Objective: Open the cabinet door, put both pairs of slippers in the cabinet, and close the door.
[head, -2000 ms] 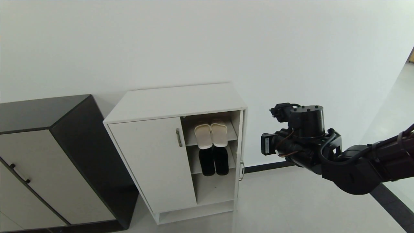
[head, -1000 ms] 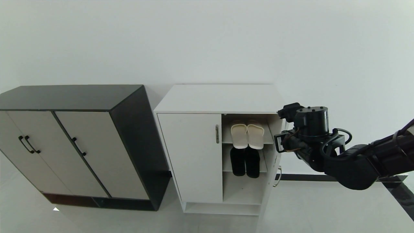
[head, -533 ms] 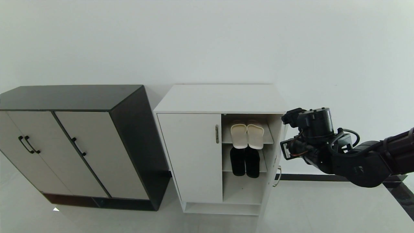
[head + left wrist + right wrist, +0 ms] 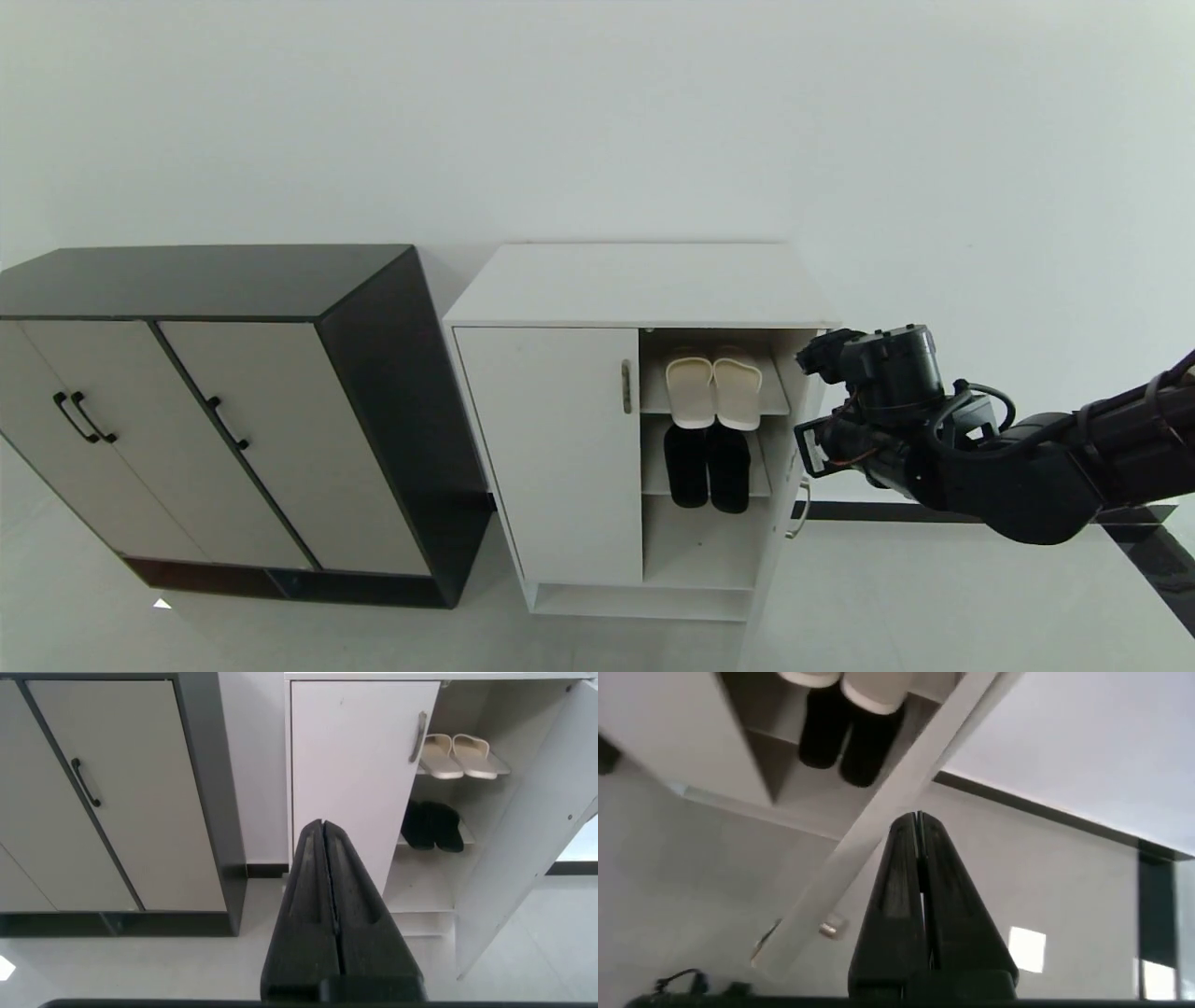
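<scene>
The white cabinet [image 4: 635,285] stands against the wall with its left door [image 4: 551,448] closed and its right door [image 4: 773,551] swung open towards me. White slippers [image 4: 714,392] lie on the top shelf, black slippers [image 4: 707,467] on the shelf below. My right gripper [image 4: 805,446] is at the outer side of the open door, above its handle [image 4: 801,509]. In the right wrist view this gripper [image 4: 920,826] is shut and empty, its tips at the door [image 4: 878,831]. My left gripper [image 4: 323,829] is shut and empty, low in front of the cabinet's closed door [image 4: 360,775].
A black cabinet [image 4: 233,411] with three grey doors stands just left of the white one. A dark baseboard stripe [image 4: 934,511] runs along the wall on the right. Bare grey floor lies in front of both cabinets.
The head camera swung early on, bringing both cabinets into frontal view. Over the last half second my right gripper has moved left and slightly down, closer to the open door.
</scene>
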### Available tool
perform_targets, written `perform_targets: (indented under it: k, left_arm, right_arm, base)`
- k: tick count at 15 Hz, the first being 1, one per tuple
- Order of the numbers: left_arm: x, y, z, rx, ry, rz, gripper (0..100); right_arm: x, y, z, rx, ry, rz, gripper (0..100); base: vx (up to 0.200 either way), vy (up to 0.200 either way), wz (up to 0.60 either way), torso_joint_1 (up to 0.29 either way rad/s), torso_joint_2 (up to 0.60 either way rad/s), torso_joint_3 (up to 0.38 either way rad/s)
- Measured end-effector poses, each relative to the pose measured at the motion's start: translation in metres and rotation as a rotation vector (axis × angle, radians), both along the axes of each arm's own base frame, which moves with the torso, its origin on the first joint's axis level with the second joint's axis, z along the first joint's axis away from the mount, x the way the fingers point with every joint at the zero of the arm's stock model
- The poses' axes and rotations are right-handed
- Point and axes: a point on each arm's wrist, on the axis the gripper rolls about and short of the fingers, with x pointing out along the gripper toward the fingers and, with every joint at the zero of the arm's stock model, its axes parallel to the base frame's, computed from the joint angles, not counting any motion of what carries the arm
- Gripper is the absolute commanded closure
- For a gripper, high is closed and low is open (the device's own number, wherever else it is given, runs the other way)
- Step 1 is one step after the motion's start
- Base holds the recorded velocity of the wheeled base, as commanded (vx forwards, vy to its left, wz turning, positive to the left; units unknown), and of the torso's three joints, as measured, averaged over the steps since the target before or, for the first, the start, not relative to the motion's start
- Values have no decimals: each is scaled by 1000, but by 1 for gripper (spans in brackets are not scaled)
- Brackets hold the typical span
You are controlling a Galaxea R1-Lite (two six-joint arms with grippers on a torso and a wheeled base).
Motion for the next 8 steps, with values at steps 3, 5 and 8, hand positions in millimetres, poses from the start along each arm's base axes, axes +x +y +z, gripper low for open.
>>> perform_targets:
  k: [3,5,8]
  left_arm:
    - [0,0,0,0,0,0,100]
    - [0,0,0,0,0,0,100]
    - [0,0,0,1,0,0,100]
  right_arm:
    - [1,9,1,100,-1,69,100]
    - [4,12,7,158,-67,95,100]
    - [4,16,9,226,-115,157,100]
  base:
    - [0,0,0,0,0,0]
    - [0,0,0,0,0,0]
    - [0,0,0,0,0,0]
